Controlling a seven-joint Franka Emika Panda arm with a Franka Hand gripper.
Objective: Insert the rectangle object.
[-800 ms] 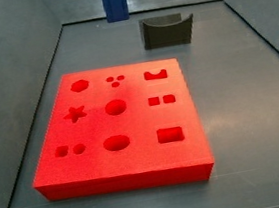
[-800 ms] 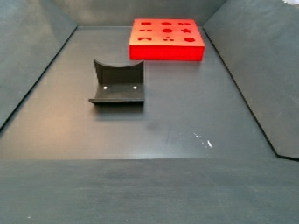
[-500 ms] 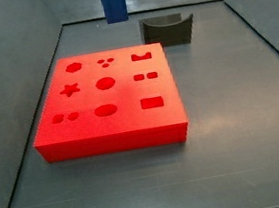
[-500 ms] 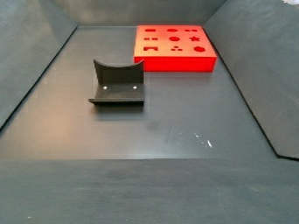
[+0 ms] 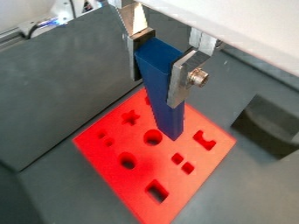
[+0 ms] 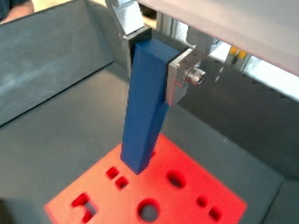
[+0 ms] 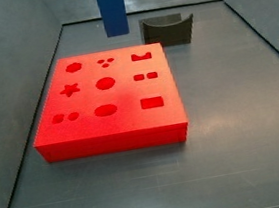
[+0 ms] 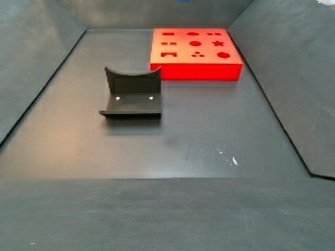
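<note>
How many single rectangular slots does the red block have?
1: the rectangular slot, at the red block's front-right corner in a side view. The gripper holds the blue bar above the block.

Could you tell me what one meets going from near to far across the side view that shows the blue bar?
Red block, with the blue bar hanging high above it → fixture; the gripper holding the bar is out of this view.
</note>
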